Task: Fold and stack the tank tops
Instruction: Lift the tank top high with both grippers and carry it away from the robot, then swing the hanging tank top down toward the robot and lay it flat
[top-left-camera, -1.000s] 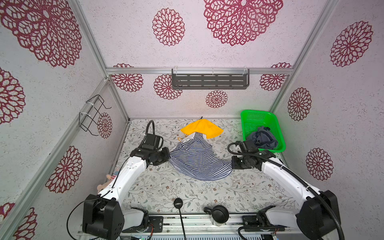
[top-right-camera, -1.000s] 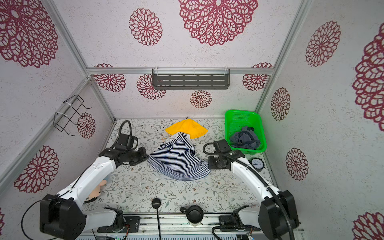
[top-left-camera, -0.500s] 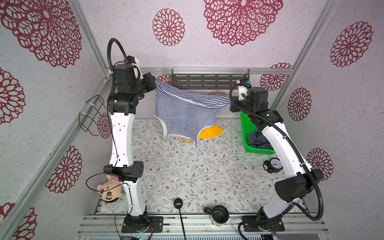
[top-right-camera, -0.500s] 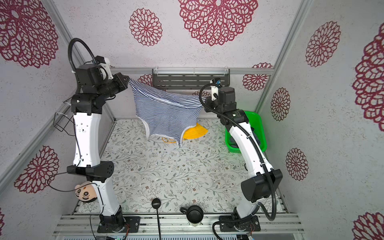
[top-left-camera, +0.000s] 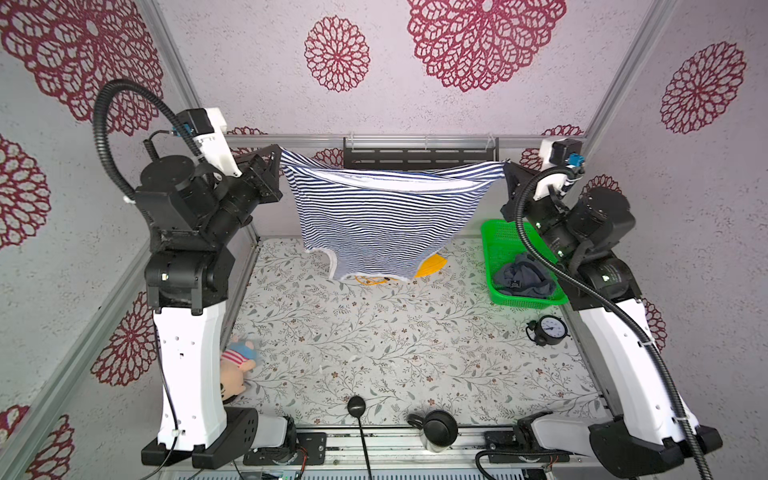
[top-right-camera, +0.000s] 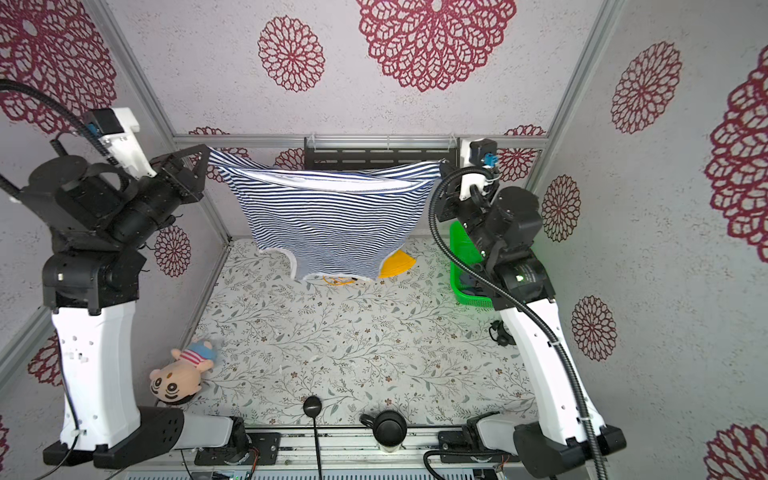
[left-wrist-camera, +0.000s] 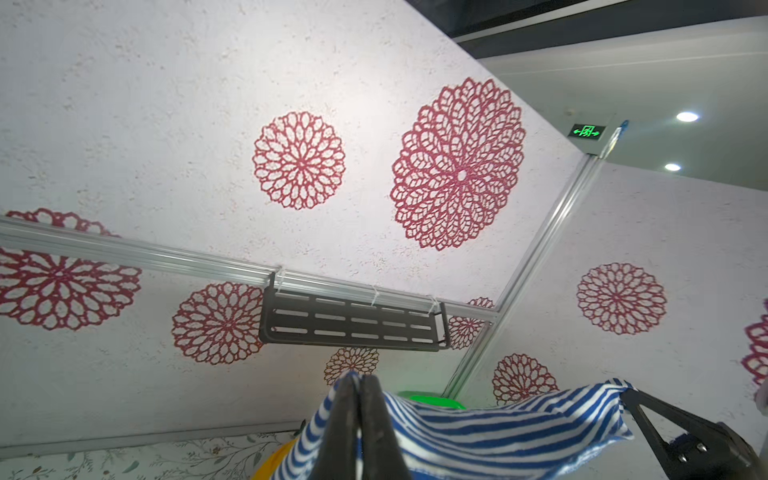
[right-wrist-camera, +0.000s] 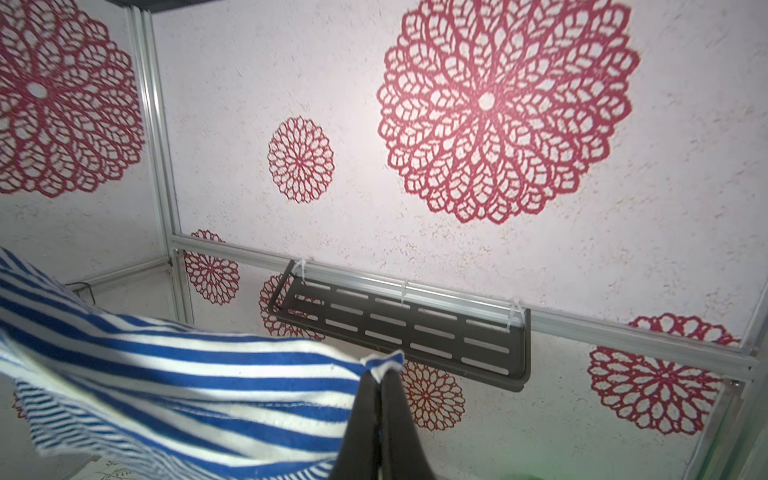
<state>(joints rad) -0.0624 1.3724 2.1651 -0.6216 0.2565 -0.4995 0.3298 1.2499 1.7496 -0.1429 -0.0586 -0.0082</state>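
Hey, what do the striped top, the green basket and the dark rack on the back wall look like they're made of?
Striped tank top: soft knit cloth, matte. It sags and drapes, and looks fuzzy in the right wrist view.
Green basket: likely moulded plastic, with a bright uniform colour and fine mesh walls.
Dark rack: probably painted metal, possibly plastic. It is a thin, rigid, slotted sheet in dull grey.

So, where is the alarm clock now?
In a top view, the alarm clock stands at the table's right edge, just in front of the green basket, beside the right arm.
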